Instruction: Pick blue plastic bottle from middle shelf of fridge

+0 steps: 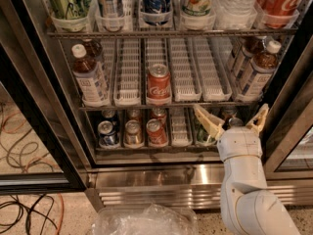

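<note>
Camera view, landmark: I place everything from the red Coca-Cola can (159,84), which stands at the front of the middle shelf (186,80) in the fridge (146,182).
Camera view, task thing: the blue plastic bottle (257,72) stands upright on that shelf, far to the can's right, by the door frame, with another bottle close behind it.
Camera view, look-alike: a matching bottle (89,77) stands far to the can's left. I cannot tell which is meant, so I take the right one as my target because it is nearer.
Camera view, gripper: the gripper (230,114) sits below and right of the can, in front of the rack of small cans (128,132). Its fingers are spread wide and it holds nothing.
Camera view, bottle against gripper: the bottle is above and slightly right of the gripper, one shelf up and not touching it.
Camera view, done: I judge only the approach to the fridge is finished.
Camera view, left: raising to shelf height, reaching in, closing on the bottle and drawing it out.
</note>
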Controlling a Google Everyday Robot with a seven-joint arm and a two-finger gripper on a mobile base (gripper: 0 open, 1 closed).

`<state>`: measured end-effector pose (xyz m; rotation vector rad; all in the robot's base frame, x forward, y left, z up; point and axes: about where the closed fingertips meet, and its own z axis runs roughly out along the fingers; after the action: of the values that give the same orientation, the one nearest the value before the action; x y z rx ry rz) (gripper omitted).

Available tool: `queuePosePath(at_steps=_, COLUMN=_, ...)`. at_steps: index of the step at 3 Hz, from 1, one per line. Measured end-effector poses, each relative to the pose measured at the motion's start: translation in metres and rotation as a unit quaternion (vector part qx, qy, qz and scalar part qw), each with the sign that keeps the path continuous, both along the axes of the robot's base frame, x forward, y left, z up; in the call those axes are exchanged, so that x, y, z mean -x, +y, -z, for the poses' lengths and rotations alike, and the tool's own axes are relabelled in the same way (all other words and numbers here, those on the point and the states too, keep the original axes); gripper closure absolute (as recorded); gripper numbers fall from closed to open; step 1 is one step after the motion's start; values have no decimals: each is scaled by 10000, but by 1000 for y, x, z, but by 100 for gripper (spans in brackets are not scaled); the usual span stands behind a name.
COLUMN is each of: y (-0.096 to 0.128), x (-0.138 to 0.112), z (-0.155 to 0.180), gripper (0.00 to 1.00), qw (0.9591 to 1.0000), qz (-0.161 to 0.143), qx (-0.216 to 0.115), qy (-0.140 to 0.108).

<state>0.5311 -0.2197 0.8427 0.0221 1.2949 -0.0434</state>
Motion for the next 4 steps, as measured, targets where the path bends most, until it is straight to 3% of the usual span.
queuePosePath(at_steps=1, y=-6, x=1, z=-6, gripper=0, qw=9995, qz=202, qx=194, qy=-177)
queuePosePath(at_steps=2, y=-6, x=1, z=-6, gripper=0, qw=9994, qz=201, qx=197, qy=-179)
queuePosePath(at_steps=3, y=-31, x=-20, z=-9, gripper=0, qw=9977, qz=494, qx=174, qy=-419)
queuePosePath(at_steps=4, y=-40, x=-39, z=-12, gripper=0, qw=9964, qz=543, qx=318, qy=-570)
